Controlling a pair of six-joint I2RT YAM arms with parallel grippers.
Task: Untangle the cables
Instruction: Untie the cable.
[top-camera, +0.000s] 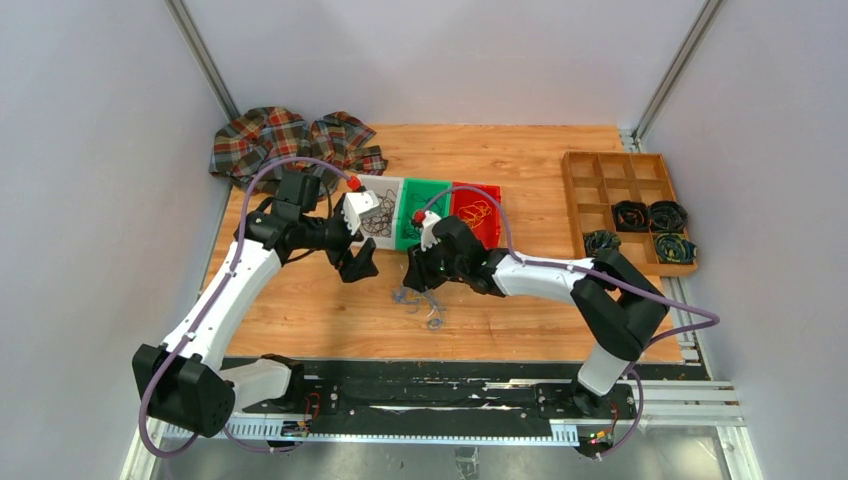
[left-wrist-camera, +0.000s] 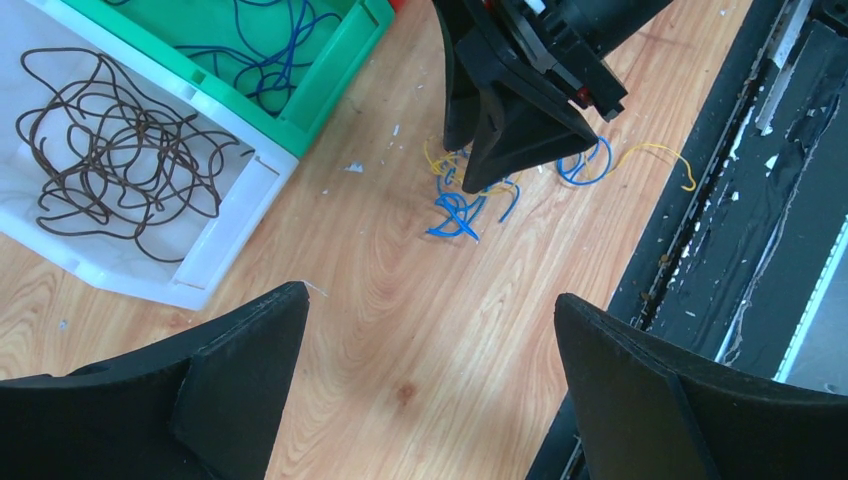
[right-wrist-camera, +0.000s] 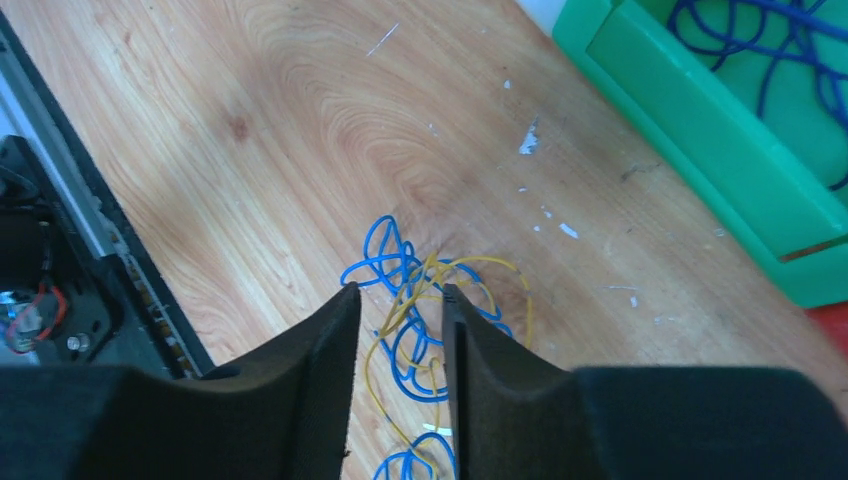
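Observation:
The cables (top-camera: 421, 300) lie as a small loose tangle of blue and yellow loops on the wooden table, in front of the bins. My right gripper (top-camera: 420, 277) hangs just over them. In the right wrist view its jaws (right-wrist-camera: 400, 292) stand apart, and blue and yellow cables (right-wrist-camera: 383, 262) lie on the wood between and beyond the fingers. The left wrist view shows those cables (left-wrist-camera: 455, 215) under the right gripper (left-wrist-camera: 462, 165). My left gripper (left-wrist-camera: 430, 297) is wide open over bare wood, left of the tangle, and holds nothing.
Three bins sit behind the tangle: a white one (top-camera: 392, 181) with brown wire, a green one (top-camera: 403, 240) with blue wire, and a red one (top-camera: 492, 190) with yellow wire. A wooden compartment tray (top-camera: 600, 170) stands at the right, a plaid cloth (top-camera: 290, 140) at the back left.

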